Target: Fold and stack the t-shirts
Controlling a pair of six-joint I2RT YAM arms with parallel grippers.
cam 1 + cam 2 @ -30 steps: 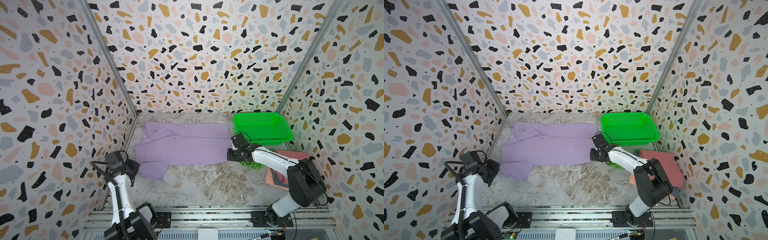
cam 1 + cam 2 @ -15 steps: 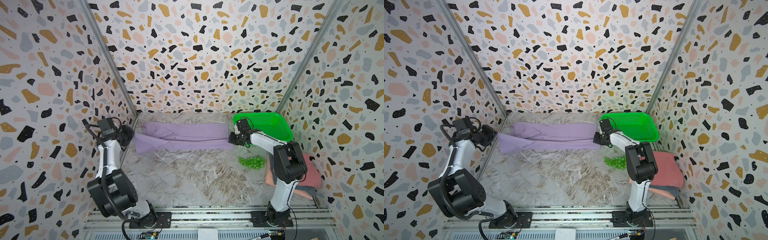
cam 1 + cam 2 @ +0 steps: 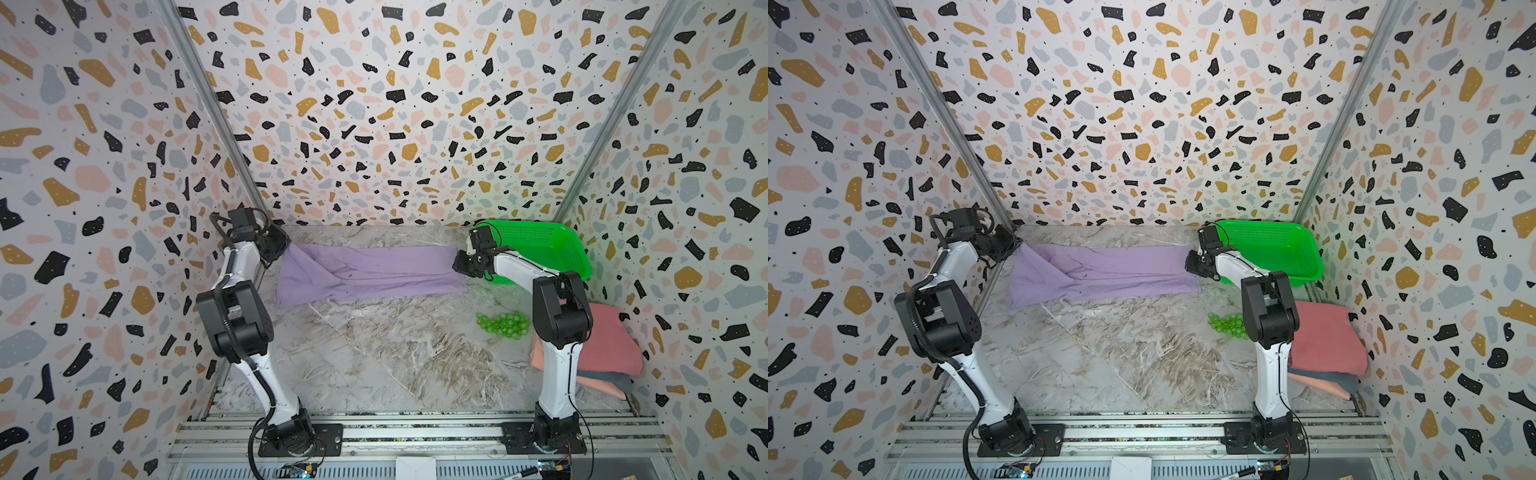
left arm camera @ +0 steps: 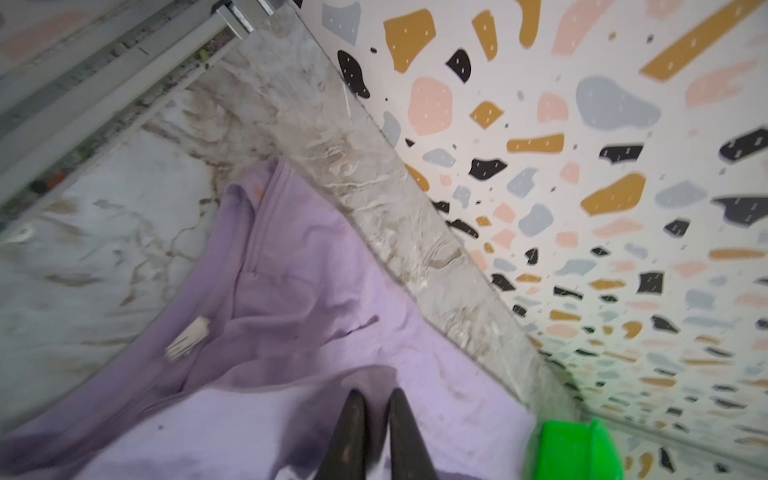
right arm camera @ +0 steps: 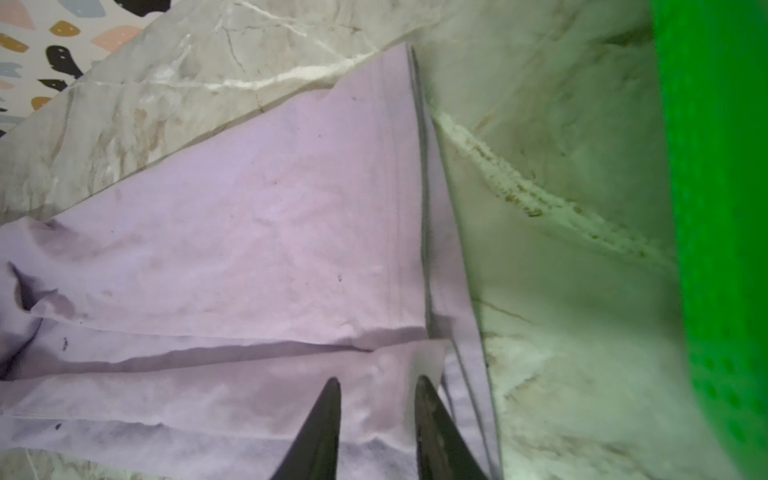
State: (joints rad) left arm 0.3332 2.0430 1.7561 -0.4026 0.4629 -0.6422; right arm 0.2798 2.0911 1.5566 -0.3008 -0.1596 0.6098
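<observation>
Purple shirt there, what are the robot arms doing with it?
The lavender-purple cloth t-shirt lies folded into a long band at the back of the marble table. The left gripper is at one end; the right gripper, jaws open, at the other. Folded pink and grey shirts are stacked beside the right arm.

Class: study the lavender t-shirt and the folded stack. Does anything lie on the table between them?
Yes: the cluster of green balls lies roughly between the lavender t-shirt and the folded stack.
</observation>
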